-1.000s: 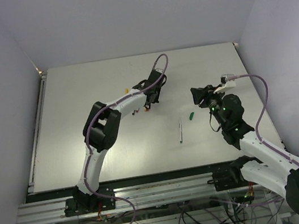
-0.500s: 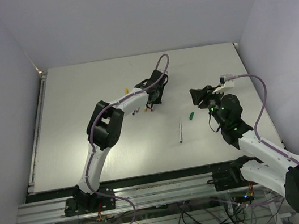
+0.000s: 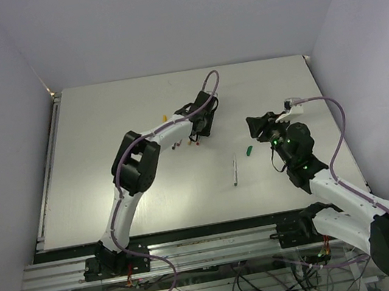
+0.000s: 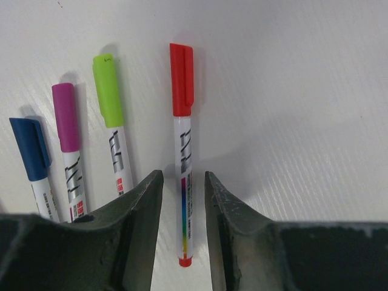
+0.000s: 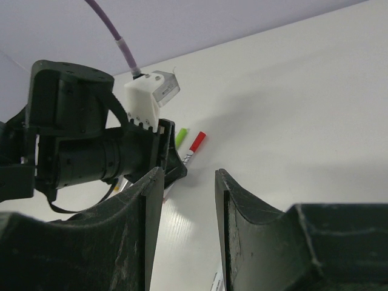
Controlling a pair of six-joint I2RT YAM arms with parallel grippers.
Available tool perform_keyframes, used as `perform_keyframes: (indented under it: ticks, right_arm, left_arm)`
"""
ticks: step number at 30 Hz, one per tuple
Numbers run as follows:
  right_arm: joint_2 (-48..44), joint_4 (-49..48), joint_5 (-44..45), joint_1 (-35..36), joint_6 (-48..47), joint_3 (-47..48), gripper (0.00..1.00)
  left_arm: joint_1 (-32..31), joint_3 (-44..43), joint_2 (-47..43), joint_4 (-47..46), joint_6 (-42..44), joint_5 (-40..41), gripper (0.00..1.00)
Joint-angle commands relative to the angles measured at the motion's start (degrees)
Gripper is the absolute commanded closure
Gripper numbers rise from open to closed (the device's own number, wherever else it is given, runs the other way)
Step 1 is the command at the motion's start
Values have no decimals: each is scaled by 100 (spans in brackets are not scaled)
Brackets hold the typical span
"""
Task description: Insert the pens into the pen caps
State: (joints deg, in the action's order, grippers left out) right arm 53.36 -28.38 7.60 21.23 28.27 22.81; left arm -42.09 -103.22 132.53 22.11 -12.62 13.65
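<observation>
Left tool (image 4: pixel 183 174), released, straddles a white pen (image 4: pixel 183 145) wearing a red cap (image 4: pixel 182 79) and red tail end.

Left claw (image 4: pixel 183 182) astride red-capped pen (image 4: pixel 183 142); three capped pens (image 4: pixel 112 103) crowd one side.

The left arm (image 3: pixel 118 218) and right arm (image 3: pixel 347 200) have white links and black joints. A purple cable (image 5: pixel 108 24) trails along each. Small green lights (image 3: pixel 284 145) glow on the right arm. The fingers (image 4: pixel 140 225) are dark grey, scuffed plastic.
</observation>
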Motion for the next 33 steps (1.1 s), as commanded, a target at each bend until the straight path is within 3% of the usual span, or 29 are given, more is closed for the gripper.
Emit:
perform_keyframes:
  ticks: [1, 5, 8, 15, 24, 26, 27, 29, 33]
  right_arm:
    - [-75, -9, 256, 21, -164, 23, 61]
    - [-118, 55, 586, 12, -93, 61, 56]
    - [-119, 144, 911, 4, 86, 74, 40]
    - [121, 731, 1420, -67, 408, 284, 26]
    - [-42, 865, 1830, -185, 487, 152, 23]
    - [-121, 914, 2110, -193, 451, 131, 23]
    - [-161, 939, 2208, -201, 439, 120, 23]
    - [-221, 1005, 2346, -241, 417, 101, 23]
    - [-344, 1119, 2394, -344, 489, 28, 23]
  left_arm:
    - [25, 130, -664, -248, 82, -187, 56]
    - [-5, 328, -1095, -369, 70, -240, 55]
    - [-101, 520, -1383, -399, 79, -230, 54]
    - [-549, 1004, -1689, -350, -17, -584, 53]
    - [-1425, 1302, -1576, -167, 29, -808, 53]
    - [-1516, 1468, -1599, -332, 66, -911, 21]
    - [-1540, 1493, -1594, -338, 69, -981, 18]
    - [-1595, 1494, -1567, -288, 58, -1059, 25]
    - [-1659, 1541, -1543, -270, 2, -1088, 26]
